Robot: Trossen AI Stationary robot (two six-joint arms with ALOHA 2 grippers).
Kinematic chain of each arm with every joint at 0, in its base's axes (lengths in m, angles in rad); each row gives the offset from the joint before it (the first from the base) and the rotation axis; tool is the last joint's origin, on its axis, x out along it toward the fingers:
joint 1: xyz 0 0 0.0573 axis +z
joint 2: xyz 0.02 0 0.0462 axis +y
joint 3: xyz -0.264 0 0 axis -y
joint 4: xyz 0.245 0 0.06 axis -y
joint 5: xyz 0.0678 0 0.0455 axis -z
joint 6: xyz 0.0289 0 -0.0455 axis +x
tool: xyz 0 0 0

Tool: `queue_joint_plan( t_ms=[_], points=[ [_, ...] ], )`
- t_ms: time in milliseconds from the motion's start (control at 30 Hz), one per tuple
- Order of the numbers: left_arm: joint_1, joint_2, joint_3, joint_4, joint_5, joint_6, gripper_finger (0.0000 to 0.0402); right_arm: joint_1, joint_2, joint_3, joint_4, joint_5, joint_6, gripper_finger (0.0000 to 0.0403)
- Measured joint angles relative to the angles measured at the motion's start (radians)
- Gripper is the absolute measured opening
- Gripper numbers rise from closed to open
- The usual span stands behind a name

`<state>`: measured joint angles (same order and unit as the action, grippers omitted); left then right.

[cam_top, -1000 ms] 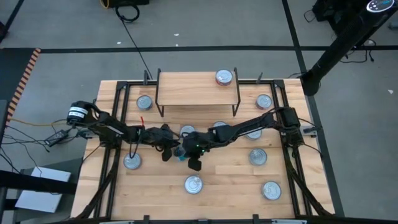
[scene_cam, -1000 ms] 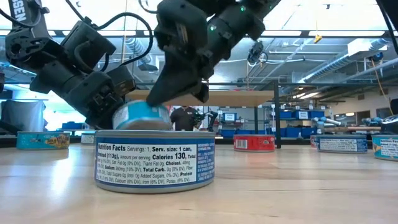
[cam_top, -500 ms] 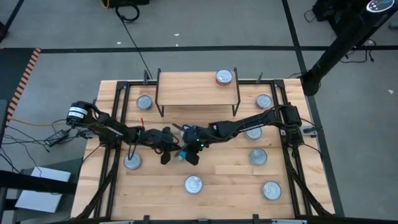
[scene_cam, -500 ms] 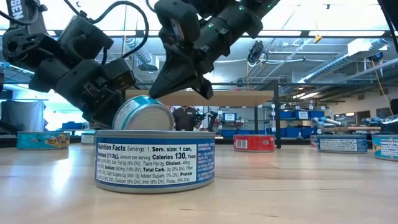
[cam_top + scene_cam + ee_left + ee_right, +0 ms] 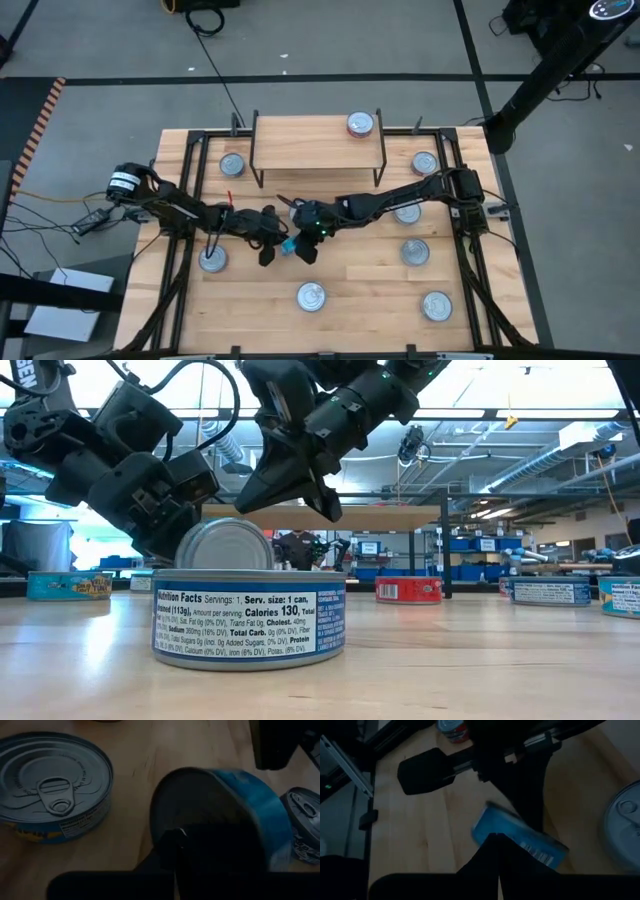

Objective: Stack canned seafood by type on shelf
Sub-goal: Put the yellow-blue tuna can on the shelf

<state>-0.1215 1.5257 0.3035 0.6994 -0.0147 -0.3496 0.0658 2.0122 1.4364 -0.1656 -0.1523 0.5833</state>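
Reading "Nutrition Facts", "Calories 130": front tin [image 5: 249, 617] label.

In the high view, the dark left arm and right arm cross over the middle of the wooden tabletop [image 5: 360, 285], covering the tilted blue-labelled round tin [image 5: 223, 545] between them; only a blue sliver shows there. In the low view, the near dark-blue-labelled tin [image 5: 249, 614] hides that tin's lower part. In the left wrist view, the arm's own dark fingers [image 5: 175, 855] cover the tin's face, and the picture's edge crops another silver-topped tin [image 5: 302, 815]. Label print on far tins is too small to read.
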Motion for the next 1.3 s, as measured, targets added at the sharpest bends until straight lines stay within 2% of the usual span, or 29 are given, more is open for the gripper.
queue_joint_plan(
  t_ms=[200, 500, 733, 933, 1067, 1167, 1300],
  points=[
    [0.002, -0.003, 0.0, 0.002, 0.0, -0.024, 0.0, -0.009, 0.0, 0.0, 0.0, -0.006, 0.007, 0.0015],
    [0.002, -0.078, 0.0, -0.011, -0.002, -0.029, 0.0, -0.023, -0.022, -0.001, -0.007, -0.025, 0.015, 0.0062],
    [0.002, -0.188, 0.001, -0.121, -0.005, -0.037, 0.0, -0.017, -0.062, 0.0, -0.012, -0.022, -0.178, 0.0119],
    [0.002, -0.334, 0.0, -0.275, -0.016, -0.09, 0.0, -0.005, -0.05, 0.0, -0.027, -0.024, -0.265, 0.0188],
    [0.002, -0.45, 0.005, -0.429, -0.019, -0.106, 0.0001, -0.007, -0.051, 0.0, -0.02, 0.028, -0.281, 0.0223],
    [0.002, -0.532, 0.057, -0.627, -0.013, -0.136, 0.0011, -0.015, -0.051, 0.0, -0.023, 0.029, -0.288, 0.0241],
    [-0.015, -0.586, 0.201, -0.936, -0.01, -0.183, 0.0043, -0.021, -0.051, 0.0, -0.035, 0.029, -0.291, 0.025]
  ],
)
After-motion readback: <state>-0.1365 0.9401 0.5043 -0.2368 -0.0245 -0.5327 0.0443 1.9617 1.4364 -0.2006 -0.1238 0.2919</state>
